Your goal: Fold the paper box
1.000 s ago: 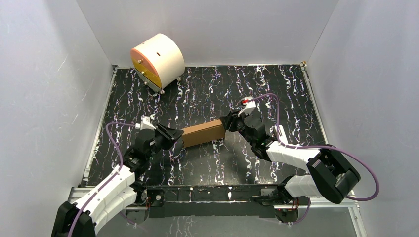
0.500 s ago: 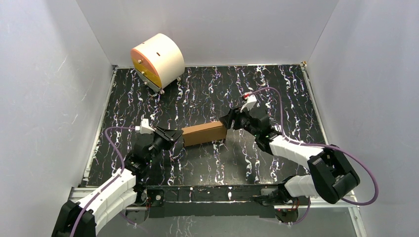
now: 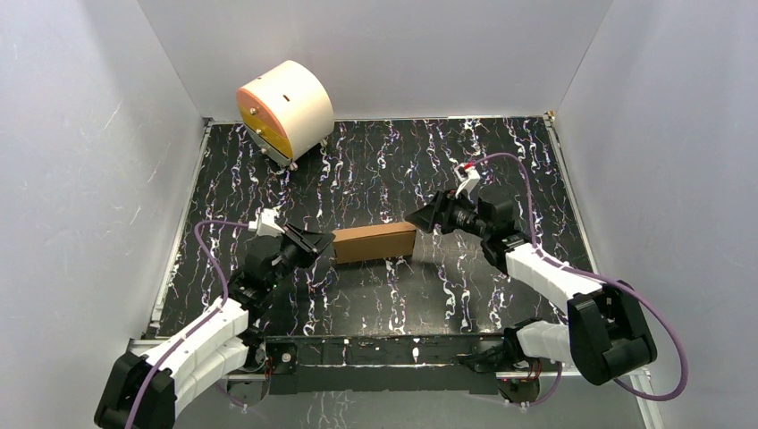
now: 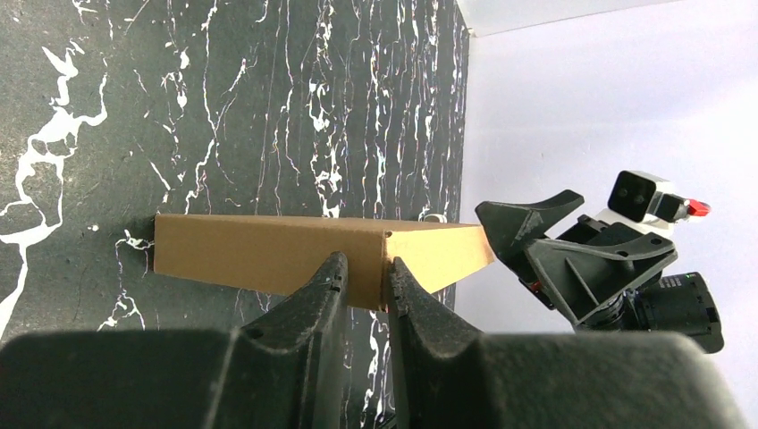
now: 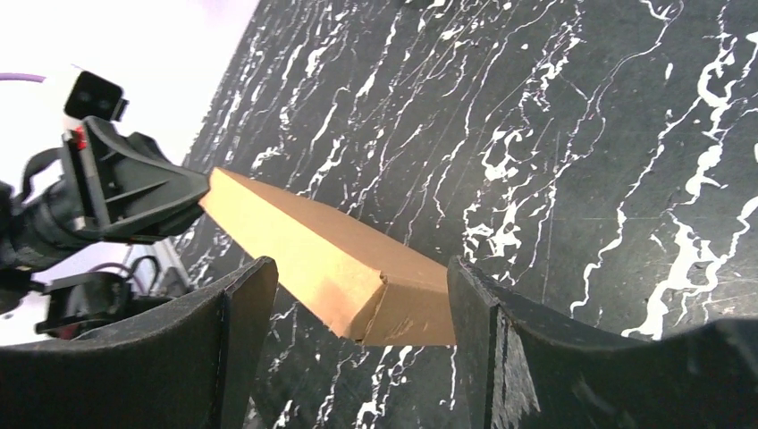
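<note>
— Where do we find the paper box (image 3: pixel 374 242)?

— Near the middle of the black marbled table (image 3: pixel 384 161). It is in its closed, long, shallow shape. It lies across between our two arms, with its right end a little farther from our bases than its left.

— And our left gripper (image 4: pixel 366 264)?

— We have it at the box's left end. In the left wrist view our jaws stand narrow. The edge of that end's cardboard sits in the slim gap between them, so we are pinching the box there.

— What about our right gripper (image 5: pixel 359 273)?

— There our jaws stand wide apart and hold nothing. In the right wrist view the box's right end shows between the two fingers (image 5: pixel 237 326). From above we see the fingertips just beside that end. Whether either one touches the cardboard, we cannot tell.

— Does the box sit flat?

— We cannot tell whether it rests fully on the table or is raised a little at the pinched end.

— What else do we see?

— A cream cylinder (image 3: pixel 290 107) with an orange face stands at the far left corner of the table. It is well apart from the box and from both grippers. Purple cables (image 3: pixel 206 246) loop from our wrists, and white walls (image 3: pixel 80 179) close in the table on three sides.
</note>
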Motion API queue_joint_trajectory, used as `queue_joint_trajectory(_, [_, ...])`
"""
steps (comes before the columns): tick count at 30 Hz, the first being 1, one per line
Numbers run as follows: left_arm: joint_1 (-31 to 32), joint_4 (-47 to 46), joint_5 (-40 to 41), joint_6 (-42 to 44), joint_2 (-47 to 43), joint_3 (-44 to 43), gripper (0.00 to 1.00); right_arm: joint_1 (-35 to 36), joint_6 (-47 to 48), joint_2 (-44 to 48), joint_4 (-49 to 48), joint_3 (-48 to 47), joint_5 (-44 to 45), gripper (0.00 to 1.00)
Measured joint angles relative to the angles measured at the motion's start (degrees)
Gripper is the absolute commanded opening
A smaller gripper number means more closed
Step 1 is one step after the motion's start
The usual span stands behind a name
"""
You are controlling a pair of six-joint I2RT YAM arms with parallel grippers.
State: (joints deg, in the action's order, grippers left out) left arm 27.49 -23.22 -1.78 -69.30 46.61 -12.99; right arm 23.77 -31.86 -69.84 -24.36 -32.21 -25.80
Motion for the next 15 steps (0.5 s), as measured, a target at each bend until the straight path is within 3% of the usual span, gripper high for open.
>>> queue_joint_trajectory(15, [0.0,0.46,-0.83,1.16,1.44,-1.18,0.05,-5.92,-8.96,-4.52,-12.46,8.5,-11.98,0.54])
